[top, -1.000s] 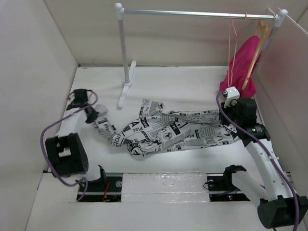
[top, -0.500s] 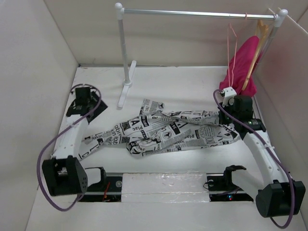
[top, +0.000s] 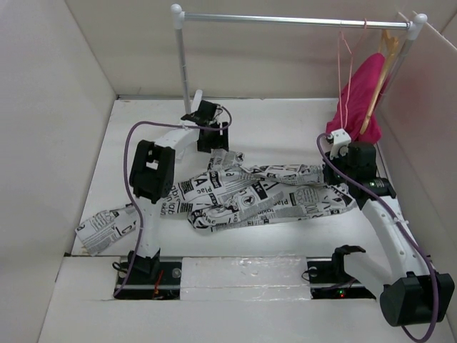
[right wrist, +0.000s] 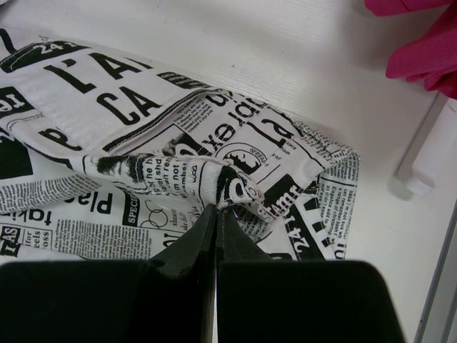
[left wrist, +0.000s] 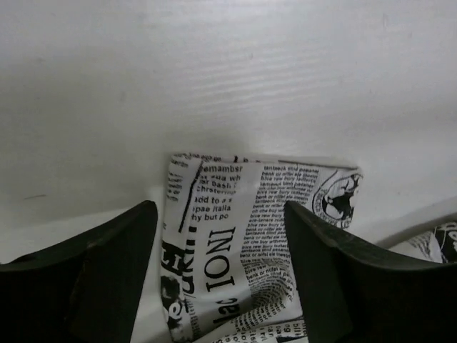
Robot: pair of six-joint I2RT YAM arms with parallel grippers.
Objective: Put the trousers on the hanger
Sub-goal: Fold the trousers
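Observation:
The newspaper-print trousers lie crumpled across the table, one leg trailing to the front left. My left gripper is at the far middle, open, its fingers either side of a flat trouser end without gripping it. In its wrist view the left gripper shows a wide gap. My right gripper is shut on a bunched fold of the trousers at their right end; in its own view the right gripper has its tips pressed together. The thin pink hanger hangs on the rail at the right.
A clothes rack spans the back: rail, white post and foot just left of my left gripper. A magenta garment on a wooden hanger hangs beside the pink one. White walls enclose the table.
My left gripper opened and let go of a trouser leg, which now lies at the front left. The left arm swung from the left side to the far middle. The right arm barely moved.

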